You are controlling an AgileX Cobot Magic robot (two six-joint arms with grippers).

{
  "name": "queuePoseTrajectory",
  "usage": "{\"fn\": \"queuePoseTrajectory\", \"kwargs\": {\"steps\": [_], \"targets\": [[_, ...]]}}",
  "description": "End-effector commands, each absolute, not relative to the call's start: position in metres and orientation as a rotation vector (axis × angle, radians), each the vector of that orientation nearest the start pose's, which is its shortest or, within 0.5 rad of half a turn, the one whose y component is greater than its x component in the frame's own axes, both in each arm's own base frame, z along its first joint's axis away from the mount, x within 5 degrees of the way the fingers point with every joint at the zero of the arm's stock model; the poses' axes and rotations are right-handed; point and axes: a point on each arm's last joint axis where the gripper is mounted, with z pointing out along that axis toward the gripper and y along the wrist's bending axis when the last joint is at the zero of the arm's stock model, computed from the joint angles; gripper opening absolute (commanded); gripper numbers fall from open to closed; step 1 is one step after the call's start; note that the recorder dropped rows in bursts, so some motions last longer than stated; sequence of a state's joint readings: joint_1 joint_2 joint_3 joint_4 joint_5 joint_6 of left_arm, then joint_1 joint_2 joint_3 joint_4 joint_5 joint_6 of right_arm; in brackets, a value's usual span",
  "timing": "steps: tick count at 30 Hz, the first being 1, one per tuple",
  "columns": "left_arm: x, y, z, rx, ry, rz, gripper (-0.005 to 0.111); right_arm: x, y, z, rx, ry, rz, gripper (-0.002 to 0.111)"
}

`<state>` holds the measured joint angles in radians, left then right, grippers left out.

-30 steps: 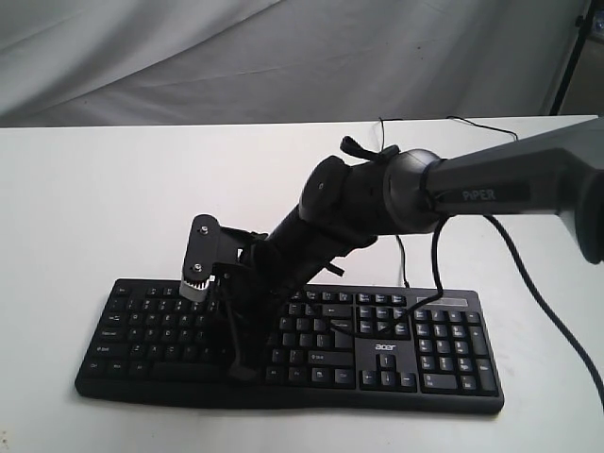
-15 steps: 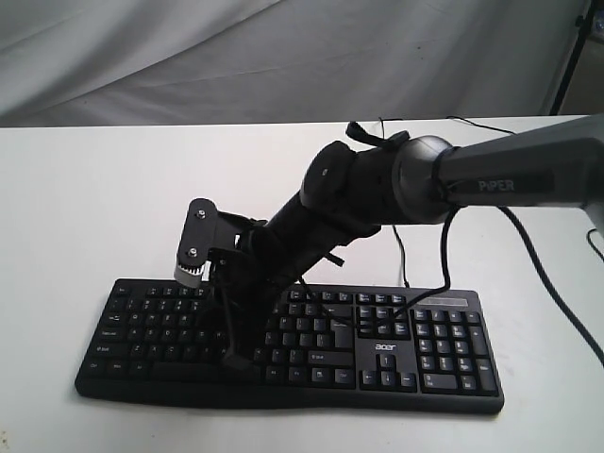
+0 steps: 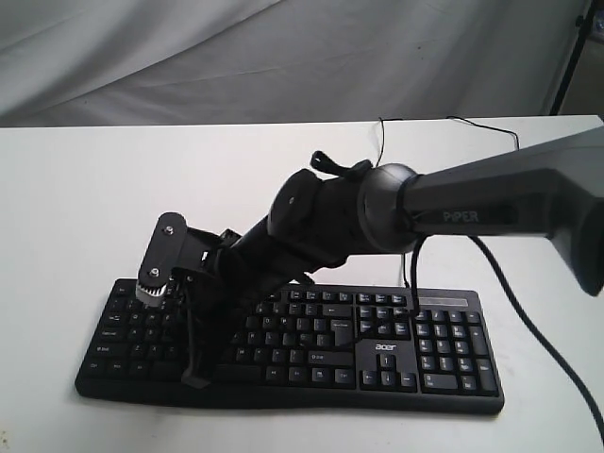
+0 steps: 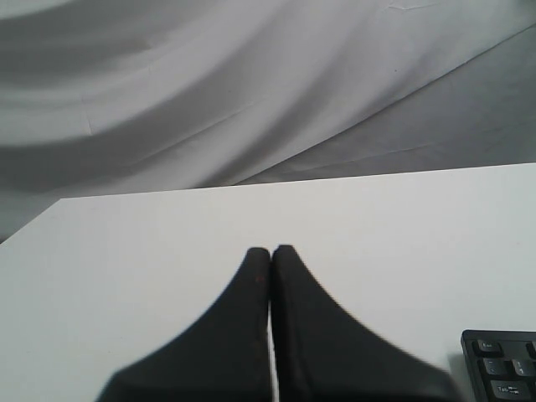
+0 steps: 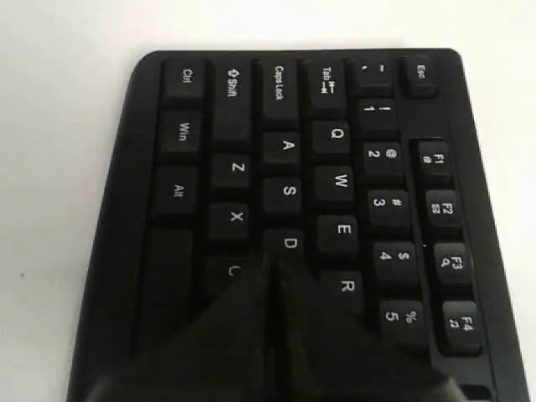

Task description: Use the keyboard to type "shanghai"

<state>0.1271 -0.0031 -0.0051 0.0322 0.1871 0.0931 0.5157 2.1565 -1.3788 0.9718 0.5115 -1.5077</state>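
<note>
The black keyboard (image 3: 444,349) with its white "acer" logo lies across the near part of the white table (image 3: 94,198). My right gripper (image 3: 193,377) reaches across from the right, shut and pointing down, over the keyboard's left end near its front edge. In the right wrist view the closed right gripper (image 5: 276,264) has its tips at the D key (image 5: 289,244), between the C and R keys; whether it touches is unclear. My left gripper (image 4: 270,251) is shut and empty above bare table, with a corner of the keyboard (image 4: 502,368) beside it.
The keyboard's thin black cable (image 3: 381,132) runs over the table's far edge. The right arm's own cable (image 3: 528,321) hangs down over the table at the right. A grey cloth backdrop (image 3: 283,57) hangs behind the table.
The right arm has swung slightly left, carrying its shut gripper a little further left over the keyboard. The keyboard has not moved.
</note>
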Motion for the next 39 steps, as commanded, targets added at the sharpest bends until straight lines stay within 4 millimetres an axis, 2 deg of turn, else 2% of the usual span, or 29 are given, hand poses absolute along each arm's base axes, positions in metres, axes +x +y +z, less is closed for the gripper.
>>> {"fn": "queuePoseTrajectory", "kwargs": {"steps": [1,7,13,19,32,39], "targets": [[0.056,0.007,0.197,-0.006,1.67,0.19,0.001,0.368,0.261,0.134,-1.431,2.021,0.51,0.0],[0.056,0.007,0.197,-0.006,1.67,0.19,0.001,0.373,0.282,0.149,-1.416,1.964,0.518,0.0],[0.056,0.007,0.197,-0.006,1.67,0.19,0.001,0.383,0.305,0.141,-1.417,1.965,0.571,0.0],[0.056,0.007,0.197,-0.006,1.67,0.19,0.001,0.385,0.302,0.135,-1.46,2.017,0.518,0.0],[0.056,0.007,0.197,-0.006,1.67,0.19,0.001,0.387,0.302,0.135,-1.442,2.01,0.501,0.0],[0.056,0.007,0.197,-0.006,1.67,0.19,0.001,0.389,0.302,0.12,-1.468,2.014,0.488,0.0]]}}
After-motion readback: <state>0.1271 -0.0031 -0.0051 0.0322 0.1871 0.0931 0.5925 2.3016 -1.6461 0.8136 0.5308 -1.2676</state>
